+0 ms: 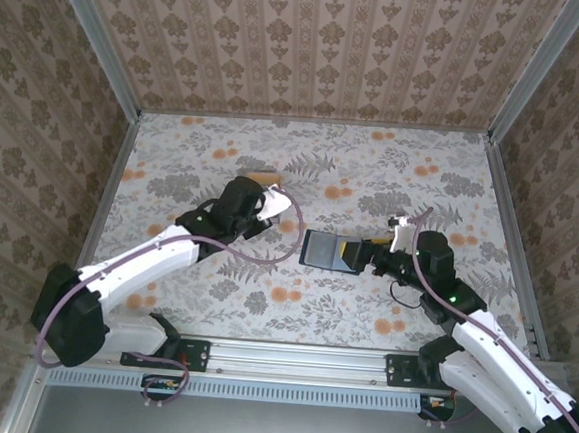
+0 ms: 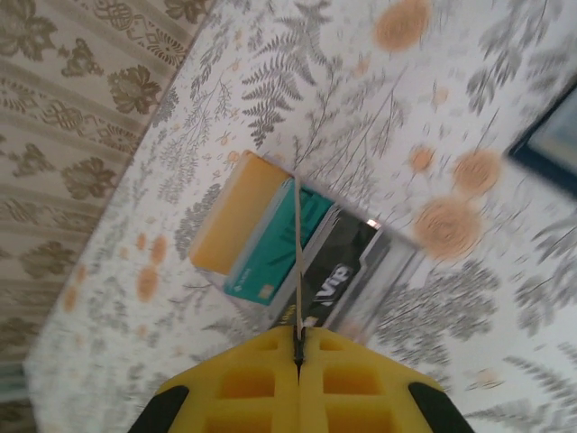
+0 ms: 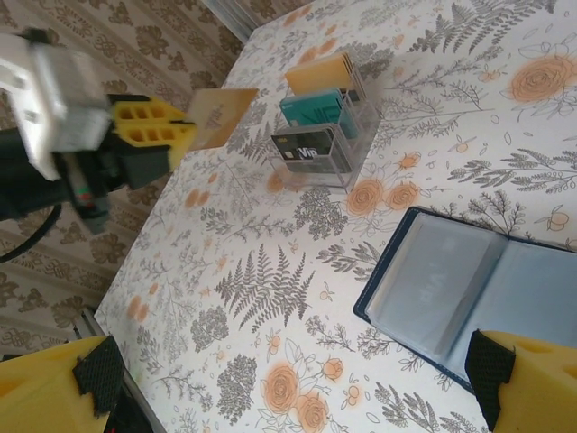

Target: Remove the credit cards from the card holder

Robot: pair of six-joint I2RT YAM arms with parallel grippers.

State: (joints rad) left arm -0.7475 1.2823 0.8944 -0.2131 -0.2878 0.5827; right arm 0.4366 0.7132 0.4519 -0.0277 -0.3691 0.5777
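The card holder (image 3: 478, 298) lies open on the table, a navy wallet with blue-grey pockets; it is also seen as card holder (image 1: 322, 249). My left gripper (image 2: 298, 338) is shut on a tan credit card (image 2: 297, 253), seen edge-on, held above a clear slotted rack (image 2: 388, 262). The same tan card (image 3: 221, 117) hangs left of the rack (image 3: 352, 149) in the right wrist view. In the rack stand a yellow card (image 3: 317, 74), a teal card (image 3: 311, 110) and a dark card (image 3: 305, 149). My right gripper (image 3: 293, 397) is open, high over the table beside the holder, with nothing between its fingers.
The floral table (image 1: 373, 173) is enclosed by patterned walls (image 1: 313, 48) at the back and sides. The left arm (image 1: 146, 260) reaches in diagonally from the near left, the right arm (image 1: 480, 342) from the near right.
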